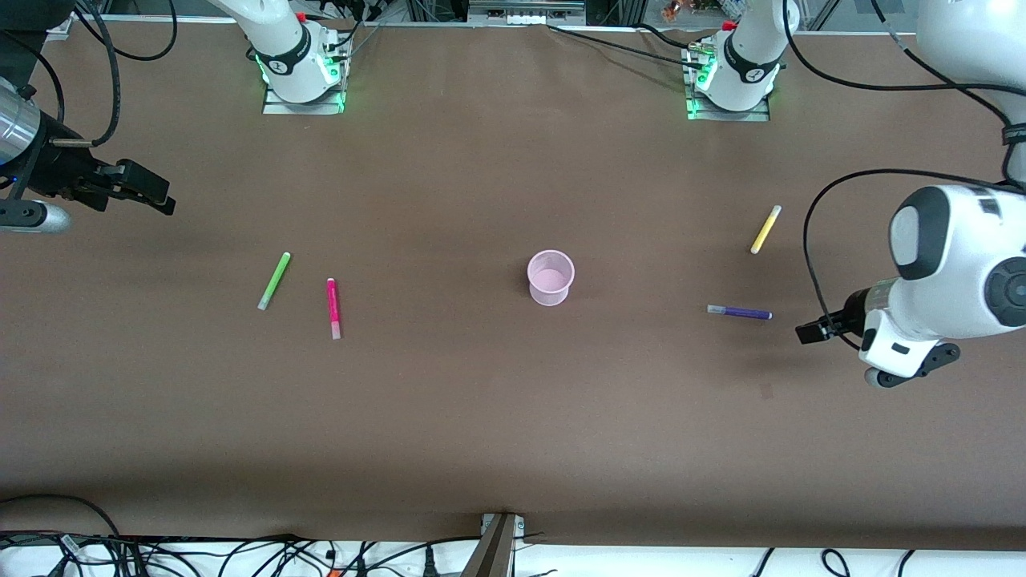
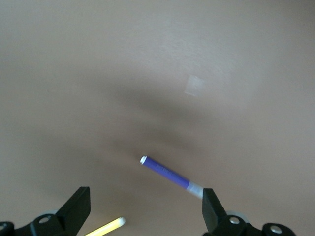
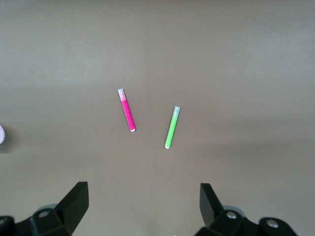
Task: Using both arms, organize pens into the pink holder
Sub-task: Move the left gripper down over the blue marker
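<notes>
My left gripper (image 1: 805, 331) hangs with its jaws spread wide and empty over the table's left-arm end, close to the purple pen (image 1: 739, 312). My right gripper (image 1: 152, 192) is likewise wide open and empty, up over the right-arm end of the table (image 1: 497, 433). Neither touches anything.

The four pens all lie flat on the brown tabletop. I judge them light, stiff and smooth-sided, so they are apt to roll or skid if one finger lands first. I would take each one across the middle of its barrel, fingers square to its length, pressing right down to the surface since they sit so low. The pink holder (image 1: 551, 277) looks like thin, light plastic; I expect it to tip or slide if a pen strikes its rim, so each pen should go in near upright and be let go gently.

The holder stands upright and empty near the table's middle. It is round, translucent pale pink and slightly tapered. The green pen (image 1: 274, 280) and the magenta pen (image 1: 333, 308) lie near each other toward the right arm's end, the magenta one a little nearer the front camera. The yellow pen (image 1: 765, 229) and the purple pen lie toward the left arm's end, the purple one nearer the camera. Each has a pale end.
</notes>
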{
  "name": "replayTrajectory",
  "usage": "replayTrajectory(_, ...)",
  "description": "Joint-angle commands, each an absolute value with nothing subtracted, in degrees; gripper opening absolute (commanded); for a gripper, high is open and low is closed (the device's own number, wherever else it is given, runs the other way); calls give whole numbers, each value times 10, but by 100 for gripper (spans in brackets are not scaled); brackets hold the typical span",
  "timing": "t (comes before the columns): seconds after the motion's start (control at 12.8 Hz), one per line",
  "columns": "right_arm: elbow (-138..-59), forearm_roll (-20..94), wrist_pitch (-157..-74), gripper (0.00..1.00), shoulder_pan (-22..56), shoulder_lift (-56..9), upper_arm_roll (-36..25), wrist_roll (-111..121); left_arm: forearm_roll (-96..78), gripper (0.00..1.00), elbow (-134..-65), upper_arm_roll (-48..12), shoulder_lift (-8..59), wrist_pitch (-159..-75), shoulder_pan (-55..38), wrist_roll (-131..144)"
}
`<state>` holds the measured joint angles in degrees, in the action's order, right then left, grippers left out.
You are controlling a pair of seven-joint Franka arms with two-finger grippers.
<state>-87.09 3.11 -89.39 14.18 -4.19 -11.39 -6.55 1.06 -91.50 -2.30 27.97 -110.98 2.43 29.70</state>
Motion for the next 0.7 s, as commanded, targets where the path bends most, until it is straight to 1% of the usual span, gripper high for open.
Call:
replayTrajectory(0.0, -864, 41, -893, 100, 138, -44, -113, -63, 14, 100, -1010, -26, 259, -1198, 24, 403)
replayTrajectory(0.23, -864, 41, -893, 100, 138, -44, -113, -63, 13, 100, -1112, -32, 253, -1323, 23, 447)
replayTrajectory(0.31, -864, 41, -894, 100, 137, -44, -113, -63, 13, 100, -1132, -32, 253, -1353, 19, 480)
replayTrajectory(0.62, -864, 41, -894, 100, 138, -44, -113, -63, 14, 100, -1168, -40, 263, -1402, 17, 569)
